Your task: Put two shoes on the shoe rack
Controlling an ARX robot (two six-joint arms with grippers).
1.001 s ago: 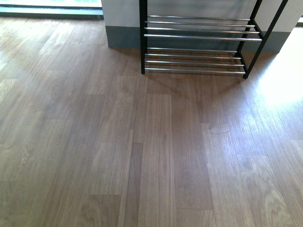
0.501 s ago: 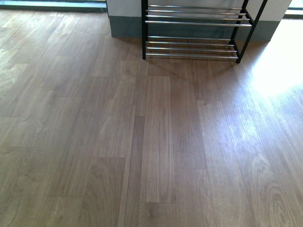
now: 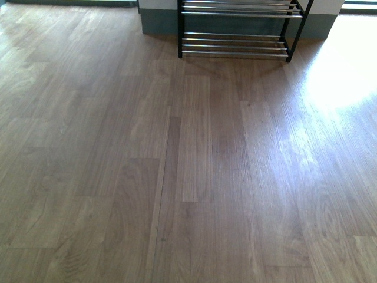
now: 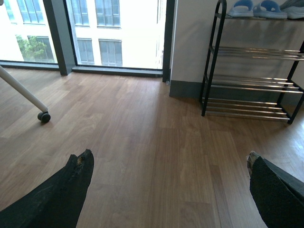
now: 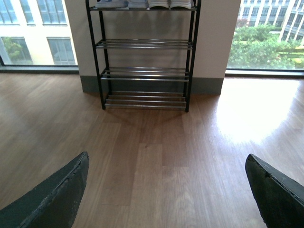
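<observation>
The shoe rack [image 3: 235,53], black-framed with chrome rods, stands against the wall at the top edge of the front view. In the left wrist view the rack [image 4: 247,85] carries pale blue slide sandals [image 4: 242,8] on its top tier, with a grey shoe [image 4: 297,12] beside them. In the right wrist view the rack [image 5: 145,71] shows shoes with white soles [image 5: 159,4] on that tier, cut off by the frame. My left gripper [image 4: 169,156] and right gripper [image 5: 167,156] are both open over bare floor, far from the rack, holding nothing.
Wooden plank floor spreads everywhere, with a bright sun patch [image 3: 336,76] at the right. A white leg ending in a castor [image 4: 44,116] stands off to one side. Tall windows [image 4: 114,33] flank the white wall pillar [image 5: 216,42] behind the rack.
In the front view the rack has slid towards the top edge and looks smaller, with more floor showing below it. No arm appears in that view.
</observation>
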